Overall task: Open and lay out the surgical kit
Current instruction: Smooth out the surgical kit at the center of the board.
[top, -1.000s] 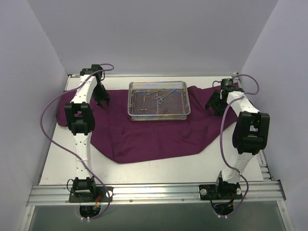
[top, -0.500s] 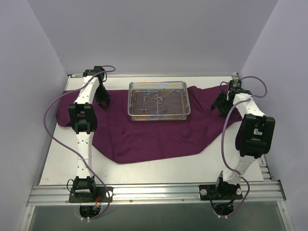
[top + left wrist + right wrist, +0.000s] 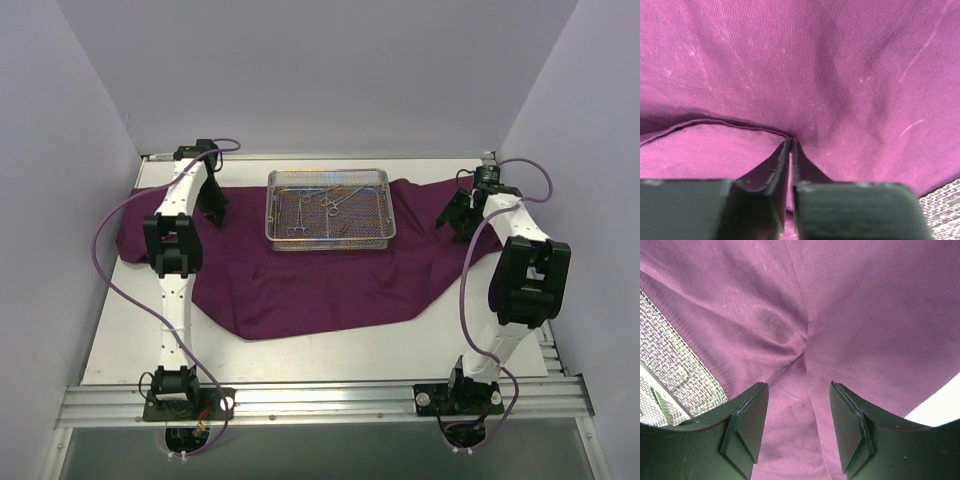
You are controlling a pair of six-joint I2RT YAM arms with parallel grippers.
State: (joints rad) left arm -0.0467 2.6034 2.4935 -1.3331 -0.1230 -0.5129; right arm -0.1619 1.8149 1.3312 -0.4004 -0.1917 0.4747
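The dark purple cloth wrap (image 3: 320,280) lies spread over the table. The silver wire-mesh tray (image 3: 330,243) sits on its far middle, with several thin ring-handled instruments (image 3: 325,205) inside. My left gripper (image 3: 213,212) is down on the cloth left of the tray. In the left wrist view its jaws (image 3: 791,142) stand almost together, pinching a raised fold of cloth (image 3: 740,125). My right gripper (image 3: 452,220) hovers over the cloth right of the tray. In the right wrist view it (image 3: 796,390) stands open above a crease (image 3: 805,347), holding nothing.
White walls close in the left, right and back of the table. Bare white tabletop (image 3: 330,350) shows in front of the cloth. A corner of the mesh tray (image 3: 670,365) shows at the left of the right wrist view. Purple cables loop beside both arms.
My left gripper's jaws have come together onto a fold of the cloth. The right gripper shifted right early on, then held, still open.
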